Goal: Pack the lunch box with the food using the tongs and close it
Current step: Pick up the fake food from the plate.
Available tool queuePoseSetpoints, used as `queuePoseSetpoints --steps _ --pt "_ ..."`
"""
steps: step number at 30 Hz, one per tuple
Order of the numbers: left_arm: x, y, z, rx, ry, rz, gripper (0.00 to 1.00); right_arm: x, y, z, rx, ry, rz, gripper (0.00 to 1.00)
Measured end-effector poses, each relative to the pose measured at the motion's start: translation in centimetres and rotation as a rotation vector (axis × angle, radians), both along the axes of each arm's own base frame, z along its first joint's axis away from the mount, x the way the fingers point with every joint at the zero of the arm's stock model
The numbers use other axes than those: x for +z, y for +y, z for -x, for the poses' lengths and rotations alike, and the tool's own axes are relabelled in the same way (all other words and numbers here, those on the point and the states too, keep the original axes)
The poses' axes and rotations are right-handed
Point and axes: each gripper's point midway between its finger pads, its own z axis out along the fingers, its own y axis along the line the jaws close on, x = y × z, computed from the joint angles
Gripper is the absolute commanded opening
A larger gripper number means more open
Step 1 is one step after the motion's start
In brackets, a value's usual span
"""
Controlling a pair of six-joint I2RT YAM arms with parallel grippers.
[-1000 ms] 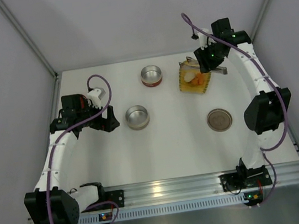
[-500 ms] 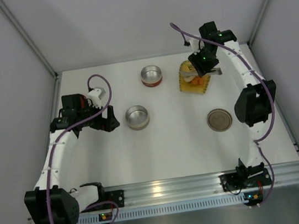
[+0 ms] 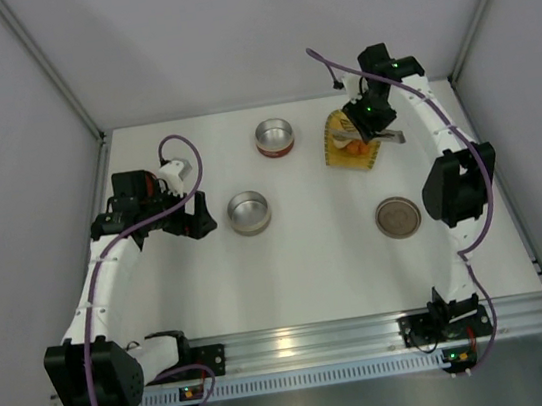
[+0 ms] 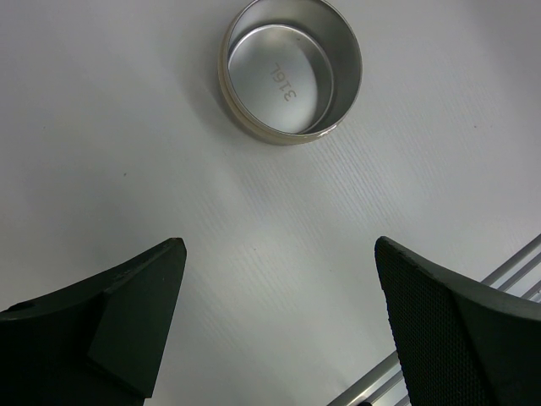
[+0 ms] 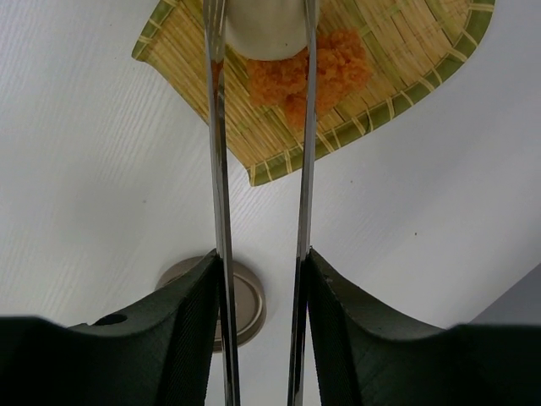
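Note:
My right gripper point(image 5: 262, 254) is shut on the tongs point(image 5: 218, 169), squeezing their two silver arms partway together. The tong tips reach over the yellow woven tray point(image 5: 397, 51) and stand on either side of the whitish lump of food point(image 5: 262, 25), close against it. Orange chunks point(image 5: 308, 72) lie on the tray just beside the lump. In the top view that right gripper point(image 3: 368, 114) hovers over the tray point(image 3: 355, 151) at the back right. My left gripper point(image 4: 279, 245) is open above bare table, near the plain lunch box tin point(image 4: 292, 72), which is empty.
A second tin point(image 3: 275, 137) with a red band stands at the back centre. The plain tin point(image 3: 249, 212) sits mid-table beside the left gripper point(image 3: 197, 218). A round brownish lid point(image 3: 398, 216) lies flat on the right. Grey walls enclose the table, and an aluminium rail point(image 3: 370, 330) runs along its near edge.
The right arm has lowered, bringing the tongs down over the tray and around the whitish lump, and the tong arms have narrowed a little. The left arm has not moved.

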Motion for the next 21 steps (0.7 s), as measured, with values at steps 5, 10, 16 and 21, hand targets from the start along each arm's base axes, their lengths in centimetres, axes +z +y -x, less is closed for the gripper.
queuePoseSetpoints --steps 5,10,16,21 --pt "0.00 0.01 -0.01 0.000 0.000 -0.001 0.98 0.00 -0.13 0.01 0.004 -0.001 0.013 0.36" --pt "-0.01 0.01 -0.01 0.000 0.000 -0.001 0.98 -0.03 -0.09 0.17 0.016 0.003 0.027 0.17" --pt "-0.01 0.02 -0.02 0.001 0.000 -0.001 0.98 -0.08 -0.06 0.40 0.022 0.011 0.032 0.00" --pt "-0.01 0.02 -0.02 0.001 0.000 -0.001 0.98 0.02 0.01 0.39 0.022 0.008 0.027 0.00"
